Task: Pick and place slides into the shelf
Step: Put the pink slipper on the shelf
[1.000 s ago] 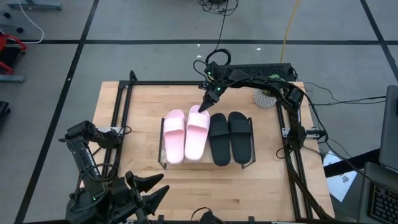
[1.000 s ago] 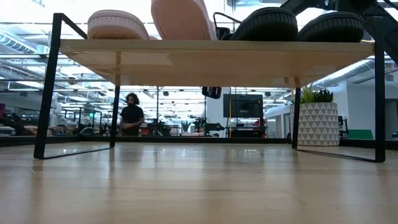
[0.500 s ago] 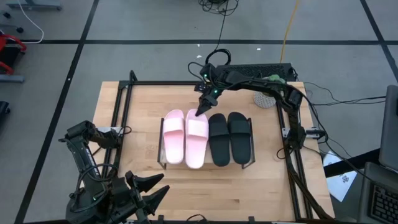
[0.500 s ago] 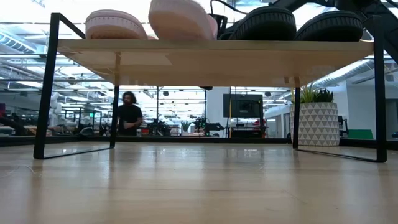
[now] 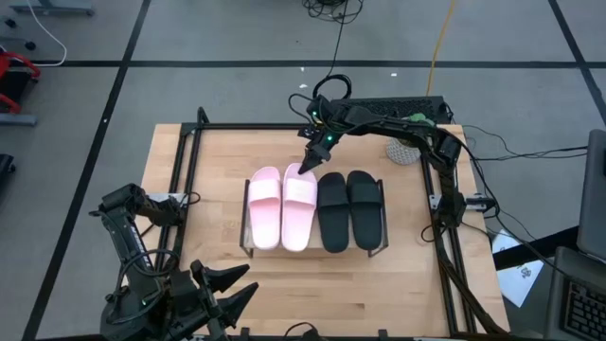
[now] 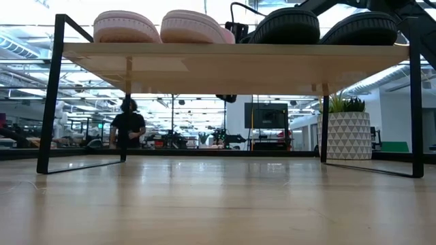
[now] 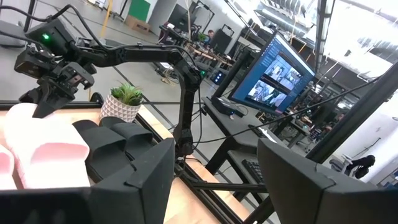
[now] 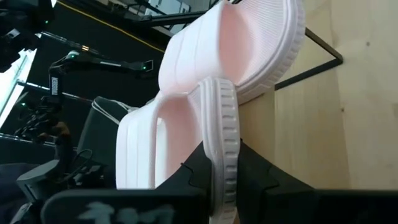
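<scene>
All four slides sit on the shelf (image 5: 248, 237) at frame centre, the second pink slide (image 5: 300, 208) just laid beside its mate. The right gripper (image 5: 308, 168) is clamped on its far rim, so letting go and lifting clear looks next. The left gripper (image 5: 230, 293), lower left, waits with fingers apart, empty.

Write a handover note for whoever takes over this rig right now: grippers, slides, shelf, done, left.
Right gripper: shut on the toe rim of the second pink slide, at the shelf's far edge.
Left gripper: open, parked at the table's near left corner.
Slides: first pink slide, second pink slide and black pair lie side by side on the shelf.
Done: all four are up.
Left: release the pink toe, pull the right arm back.
</scene>
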You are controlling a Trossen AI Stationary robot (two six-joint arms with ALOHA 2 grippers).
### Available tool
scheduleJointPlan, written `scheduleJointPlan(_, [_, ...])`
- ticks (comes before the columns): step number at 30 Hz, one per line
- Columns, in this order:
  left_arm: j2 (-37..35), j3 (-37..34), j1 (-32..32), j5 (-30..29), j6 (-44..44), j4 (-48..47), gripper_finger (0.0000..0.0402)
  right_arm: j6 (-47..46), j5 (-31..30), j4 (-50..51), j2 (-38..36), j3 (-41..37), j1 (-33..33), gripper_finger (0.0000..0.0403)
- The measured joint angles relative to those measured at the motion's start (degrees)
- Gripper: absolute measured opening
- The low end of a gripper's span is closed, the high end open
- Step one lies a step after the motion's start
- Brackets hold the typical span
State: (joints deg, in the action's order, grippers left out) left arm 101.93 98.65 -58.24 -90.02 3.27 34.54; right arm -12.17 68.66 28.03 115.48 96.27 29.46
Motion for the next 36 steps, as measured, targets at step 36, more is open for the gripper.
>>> scheduleJointPlan(36, [0.00, -0.02, 0.02, 0.02, -0.07, 0.00, 0.0225, 10.51, -3.96, 2.36, 0.02, 0.00, 0.47, 0.0127])
